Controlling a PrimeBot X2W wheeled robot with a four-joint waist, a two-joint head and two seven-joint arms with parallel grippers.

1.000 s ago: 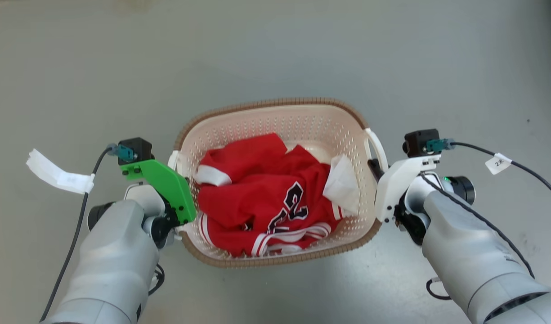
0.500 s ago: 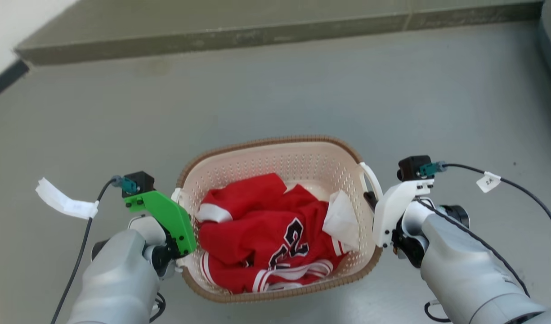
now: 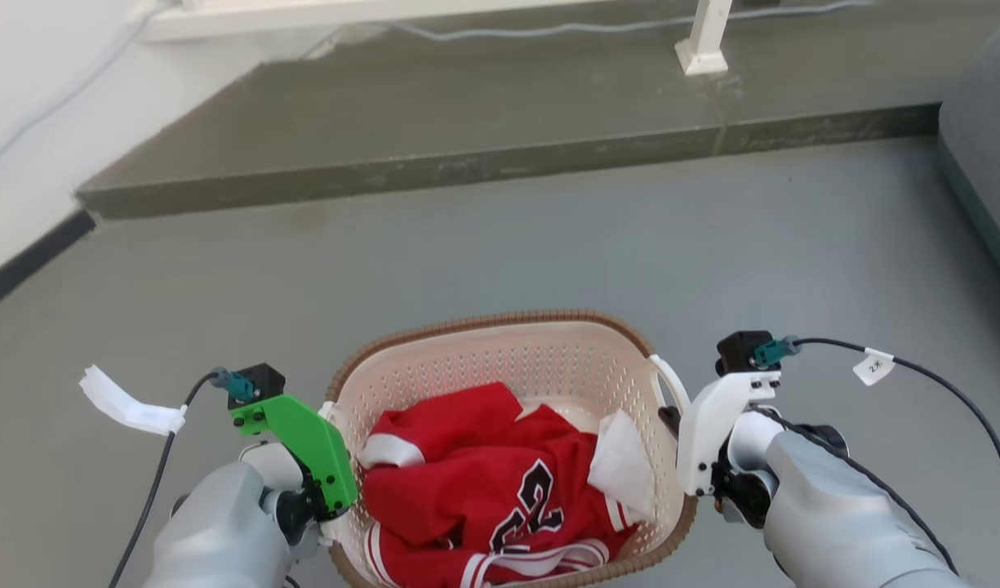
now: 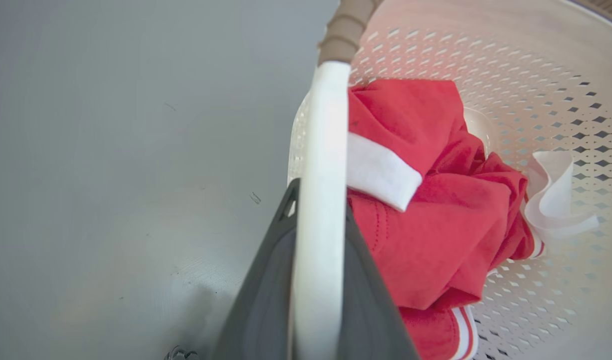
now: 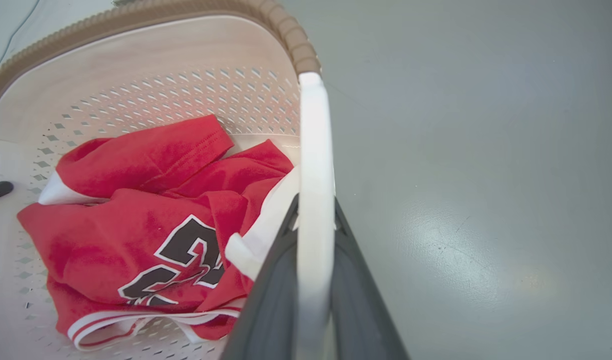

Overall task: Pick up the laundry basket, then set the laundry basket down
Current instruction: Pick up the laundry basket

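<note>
**Robot body, seen from above.** Left forearm (image 3: 222,531) and right forearm (image 3: 842,523) are pale grey. The left wrist bracket (image 3: 304,445) is bright green with dark screws, and the right wrist bracket (image 3: 712,425) is white. Each bears a black camera block (image 3: 259,380), teal plug (image 3: 240,386) and black cable (image 3: 148,494) with a white tag (image 3: 128,404). Fingers (image 4: 263,300) are dark grey and tapering.

surface: grey floor (image 3: 500,245) | far edge: dark raised step (image 3: 467,106) | on step: white post (image 3: 706,33), cable (image 3: 548,30)

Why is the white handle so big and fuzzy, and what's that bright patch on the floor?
Left wrist view: the left handle sits right at the lens between the fingers, so it looms large and soft-edged. Right wrist view: the right handle looks the same, and the floor shows a pale sheen of reflected light.
</note>
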